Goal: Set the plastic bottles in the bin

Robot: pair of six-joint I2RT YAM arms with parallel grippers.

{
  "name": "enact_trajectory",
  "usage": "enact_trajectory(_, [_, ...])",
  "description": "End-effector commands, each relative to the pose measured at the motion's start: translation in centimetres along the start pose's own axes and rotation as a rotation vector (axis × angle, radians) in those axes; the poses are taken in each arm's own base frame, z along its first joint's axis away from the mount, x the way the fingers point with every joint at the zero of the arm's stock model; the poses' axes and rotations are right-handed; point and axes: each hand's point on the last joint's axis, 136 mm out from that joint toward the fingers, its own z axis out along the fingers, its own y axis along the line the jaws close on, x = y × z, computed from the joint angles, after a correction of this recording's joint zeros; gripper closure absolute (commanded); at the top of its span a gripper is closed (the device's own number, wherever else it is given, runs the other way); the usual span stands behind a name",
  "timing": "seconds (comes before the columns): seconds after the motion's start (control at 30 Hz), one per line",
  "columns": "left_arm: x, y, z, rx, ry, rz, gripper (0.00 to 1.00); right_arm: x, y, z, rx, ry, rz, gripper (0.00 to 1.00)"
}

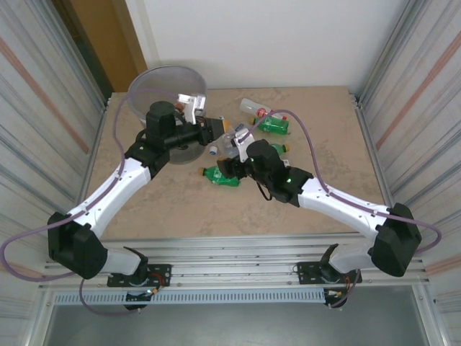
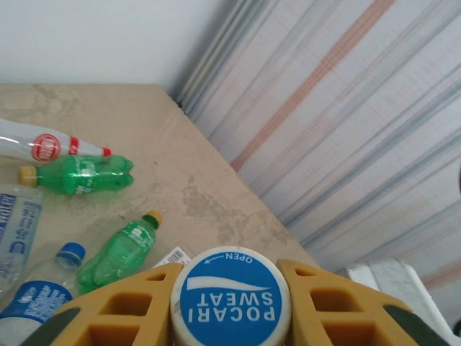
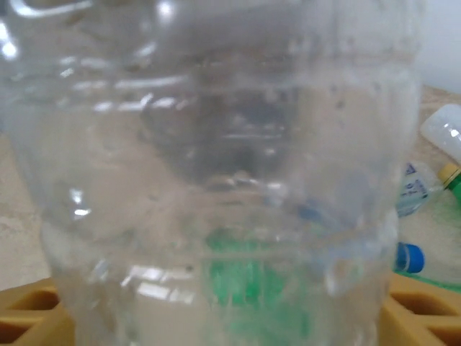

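The step in hand looks like a pass between arms. A clear bottle (image 1: 232,138) is held in the air just past the middle of the counter (image 1: 166,205), towards 12 o'clock, where both arms meet. In the left wrist view the left fingers (image 2: 130,306) are closed on its blue cap (image 2: 230,297), one finger touching each side. In the right wrist view what I take to be the same bottle (image 3: 216,180) stands between the right fingers (image 3: 425,306). Only their yellow tips show at the bottom corners, so I cannot tell whether they press on it or stand off it.

The bin (image 1: 144,76) is at the counter's 11 o'clock corner, at about 10 o'clock from the held bottle and close to the left wrist. Other bottles (image 1: 222,175) lie loose on the counter around the grippers, from 12 to 2 o'clock of the middle, among them two green ones (image 2: 83,174) and a red-labelled one (image 2: 43,148).

Next, the right fingers need to be clear of the bottle. Then the left arm should carry it by the cap, swing towards 10 o'clock until it hangs over the bin's mouth, and let go. A grip on the cap alone could let the body swing, so the move should be gentle.
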Motion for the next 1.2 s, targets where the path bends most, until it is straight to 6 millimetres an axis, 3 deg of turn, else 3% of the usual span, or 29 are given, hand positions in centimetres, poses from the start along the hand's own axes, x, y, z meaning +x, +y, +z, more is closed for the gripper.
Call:
enact_trajectory(0.0, [-4.9, -0.9, -1.2, -0.037, -0.166, 0.036, 1.00, -2.6, -1.2, -2.1, 0.055, -0.089, 0.027, 0.11])
enact_trajectory(0.03, [-5.9, -0.7, -1.6, -0.044, -0.202, 0.035, 1.00, -2.5, -1.5, -2.6, 0.067, -0.096, 0.034, 0.00])
enact_trajectory(0.27, [-11.5, 2.8, -4.6, -0.142, -0.461, -0.031, 1.00, -2.1, -4.2, -5.3, 0.143, -0.123, 0.111, 0.02])
enact_trajectory(0.57, [-16.6, 8.1, -9.3, -0.262, -0.754, -0.044, 1.00, -0.8, -5.9, -7.0, 0.173, -0.111, 0.160, 0.02])
enact_trajectory(0.87, [-17.9, 11.7, -11.0, -0.453, -0.876, 0.049, 1.00, -0.1, -5.8, -6.7, 0.163, -0.092, 0.169, 0.02])
enact_trajectory(1.17, [-16.6, 14.6, -10.8, -0.579, -0.863, 0.081, 0.97, 0.5, -5.8, -6.2, 0.163, -0.066, 0.169, 0.02])
